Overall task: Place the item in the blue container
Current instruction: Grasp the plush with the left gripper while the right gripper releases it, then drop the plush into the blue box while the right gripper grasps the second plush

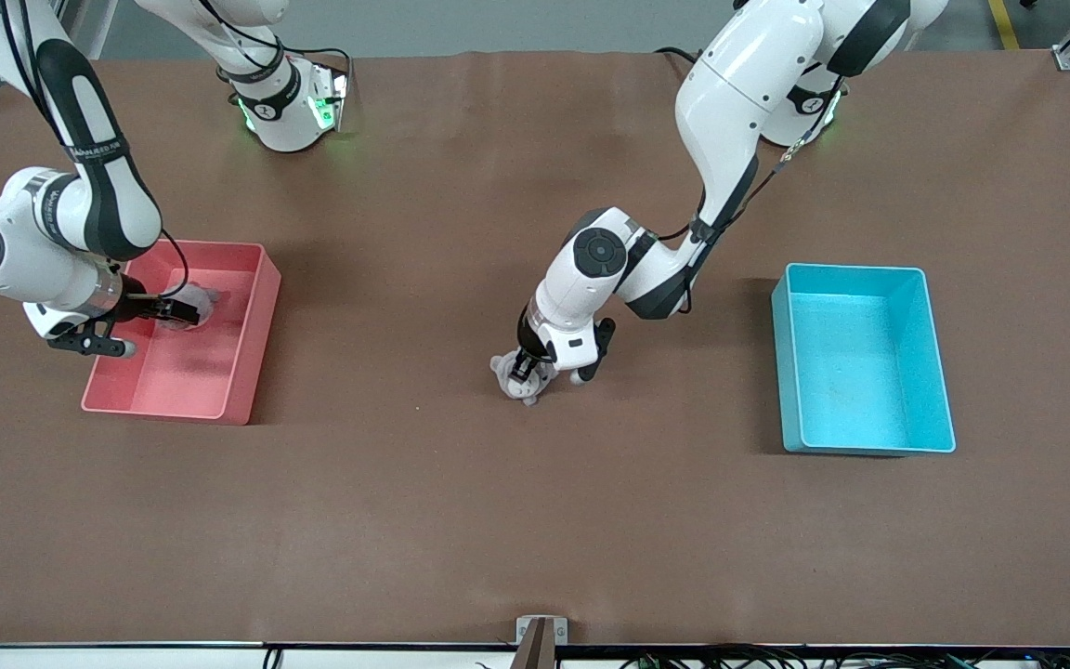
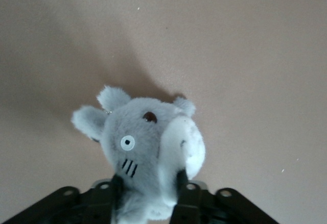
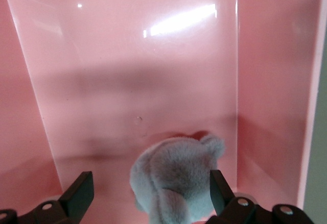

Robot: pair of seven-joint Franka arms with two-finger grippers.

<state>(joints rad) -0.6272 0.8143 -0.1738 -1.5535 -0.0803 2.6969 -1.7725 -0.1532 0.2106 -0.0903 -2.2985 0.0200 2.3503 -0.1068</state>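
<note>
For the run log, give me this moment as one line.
left hand: shut on grey plush toy, mid-table | right hand: open around second grey plush in pink bin | blue container: empty

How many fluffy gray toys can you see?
2. One gray plush toy is gripped by the left gripper mid-table. The other gray plush toy sits in the pink bin, between the right gripper's open jaws.

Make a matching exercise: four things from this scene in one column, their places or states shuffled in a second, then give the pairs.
1. left tool
2. right tool
3. blue bin
4. pink bin

A. toward the right arm's end of the table
B. open, fingers either side of a grey plush
C. holds nothing
D. shut on a grey plush over the table's middle

Pairs: 1-D, 2-B, 3-C, 4-A
</note>
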